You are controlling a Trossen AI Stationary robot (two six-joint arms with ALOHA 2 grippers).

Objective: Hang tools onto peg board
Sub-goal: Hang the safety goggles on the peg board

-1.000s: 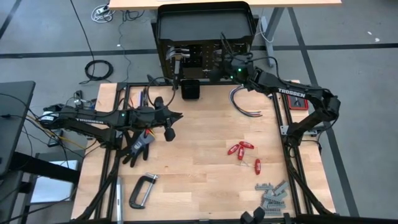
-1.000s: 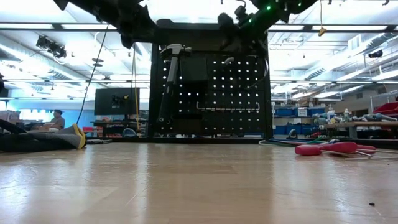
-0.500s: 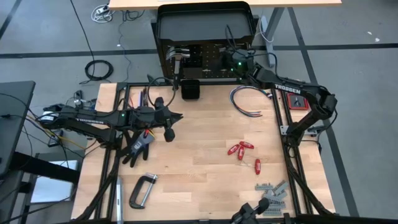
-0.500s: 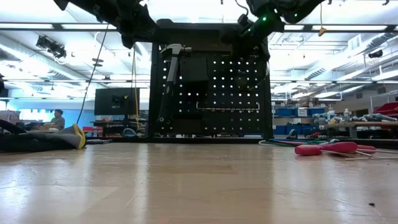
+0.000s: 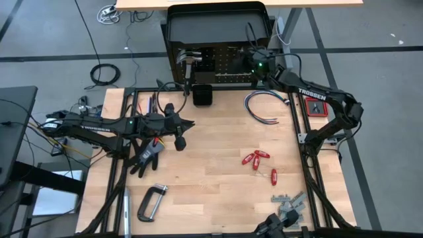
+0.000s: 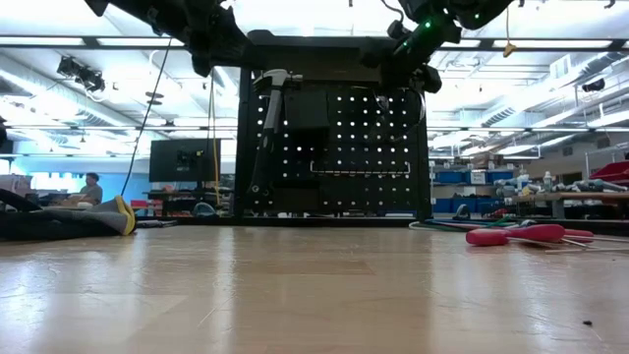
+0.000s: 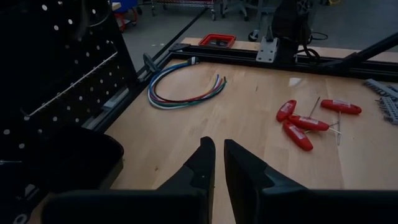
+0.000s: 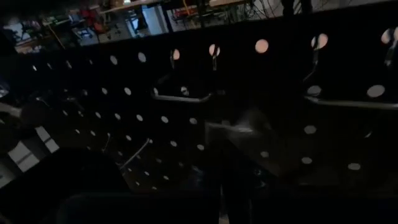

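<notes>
Right gripper up at the upright black perforated metal peg board, near its top right; fingers closed together, nothing seen held, though its wrist view is dim. Steel-headed hammer hangs on the board's left. Left gripper over the table's left, narrowly pinched, empty. Red-handled drivers lie on the wooden table.
</notes>
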